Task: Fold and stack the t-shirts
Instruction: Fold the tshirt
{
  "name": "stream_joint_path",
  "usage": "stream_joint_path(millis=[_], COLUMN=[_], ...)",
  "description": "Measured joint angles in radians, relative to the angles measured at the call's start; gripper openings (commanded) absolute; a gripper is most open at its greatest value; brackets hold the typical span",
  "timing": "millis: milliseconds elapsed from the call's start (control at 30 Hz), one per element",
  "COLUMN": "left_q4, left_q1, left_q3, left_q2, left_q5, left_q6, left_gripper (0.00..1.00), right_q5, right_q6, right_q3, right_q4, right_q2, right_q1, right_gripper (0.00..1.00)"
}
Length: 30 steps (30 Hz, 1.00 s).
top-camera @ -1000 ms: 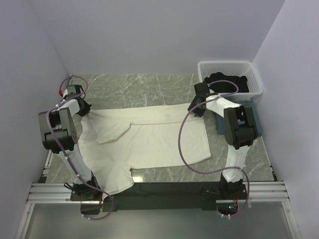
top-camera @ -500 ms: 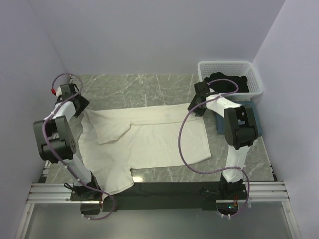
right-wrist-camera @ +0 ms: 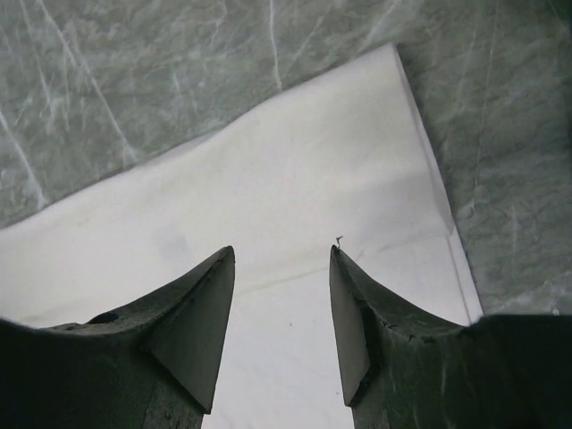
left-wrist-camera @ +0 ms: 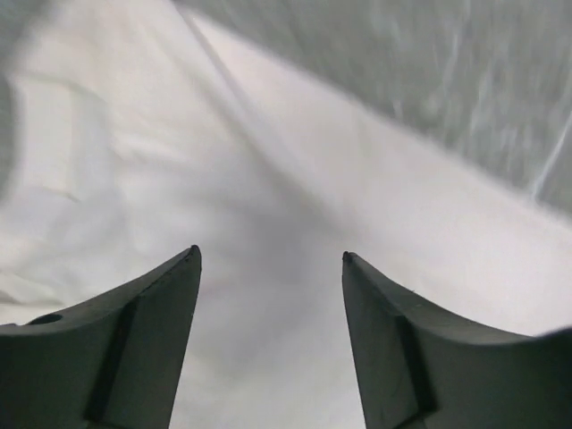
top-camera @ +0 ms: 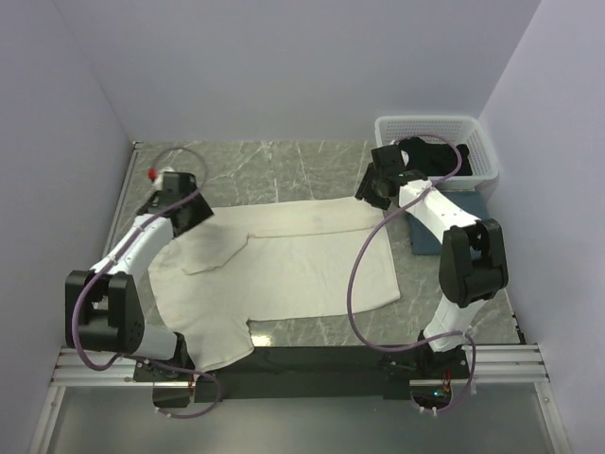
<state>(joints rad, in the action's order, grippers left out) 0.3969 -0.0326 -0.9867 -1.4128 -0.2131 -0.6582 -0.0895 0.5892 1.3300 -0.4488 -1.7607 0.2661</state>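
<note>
Tabletop (top-camera: 284, 161): grey marble, and only the top view shows all of it.

Shirt (top-camera: 293, 265): cream, folded over along its far side, spread flat across the middle. It runs from near the left edge to short of the right edge. One sleeve hangs over the near edge by the near-left corner. A crease is visible in the left part.

Basket (top-camera: 430, 121): white, at the far-right corner, with dark cloth (top-camera: 456, 163) inside. A blue item (top-camera: 421, 236) lies at the right edge, just nearer than the basket. Neither wrist view shows any of this.

Left arm (top-camera: 142, 241): reaches up the left side to the shirt's far-left part.
Right arm (top-camera: 444, 213): reaches to the shirt's far-right corner.

Left end effector (left-wrist-camera: 270, 252): fingers apart, nothing between them, cloth below. The left wrist view is blurred. It shows a fold ridge running diagonally and bare marble at upper right. Can't tell whether the fingers touch the cloth. The top view can't resolve the gap.

Right end effector (right-wrist-camera: 282, 249): fingers apart and empty, over the shirt just inside its far-right corner. The right wrist view shows that corner sharply, with the hem seam along the right side and marble beyond on two sides. From the top, the wrist hides that corner.

Cables (top-camera: 354, 284): purple, looping off both arms. The right one crosses over the shirt. Seen in the top view only.
</note>
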Motion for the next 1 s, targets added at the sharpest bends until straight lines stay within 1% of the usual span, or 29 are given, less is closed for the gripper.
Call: stream_joint_path(millis=[33,100,200,267,367,500,633,700,833,1000], left_q4=[0.018,0.058,0.098,0.107,0.115,0.127,0.142,0.151,0.168,0.169], left_q1=[-0.049,-0.159,-0.279,-0.343,-0.399,-0.442,-0.450,-0.449,-0.449,-0.449], left_q3=[0.013,0.037,0.045,0.045,0.044,0.036,0.024,0.010,-0.024,-0.059], left_q2=[0.000,0.000,-0.001,-0.009,-0.044,-0.127,-0.198,-0.219,-0.246,-0.256], left_q5=[0.000,-0.015,-0.045,-0.065,-0.099,-0.137,-0.178,-0.206,-0.274,-0.353], left_q6=[0.010,0.024,0.041,0.050,0.068,0.091,0.113,0.119,0.124,0.148], left_gripper=[0.64,0.63,0.62,0.61,0.61,0.59,0.55,0.54,0.48,0.47], right_q5=[0.002,0.005,0.009,0.013,0.027,0.037,0.049,0.052,0.054,0.057], right_q6=[-0.004,-0.007,-0.007,-0.007,-0.007,-0.006,-0.006,-0.006,-0.006,-0.005], right_q3=[-0.010,-0.037,-0.073,-0.095,-0.119,-0.128,-0.139,-0.145,-0.148,-0.148], right_q4=[0.003,0.003,0.004,0.005,0.000,0.002,0.010,0.011,0.013,0.016], right_q2=[0.013,0.035,0.044,0.044,0.044,0.044,0.044,0.044,0.044,0.044], right_q1=[0.003,0.010,0.011,0.011,0.011,0.011,0.011,0.011,0.011,0.011], right_gripper=[0.53,0.53,0.53,0.53,0.53,0.53,0.53,0.53,0.53,0.53])
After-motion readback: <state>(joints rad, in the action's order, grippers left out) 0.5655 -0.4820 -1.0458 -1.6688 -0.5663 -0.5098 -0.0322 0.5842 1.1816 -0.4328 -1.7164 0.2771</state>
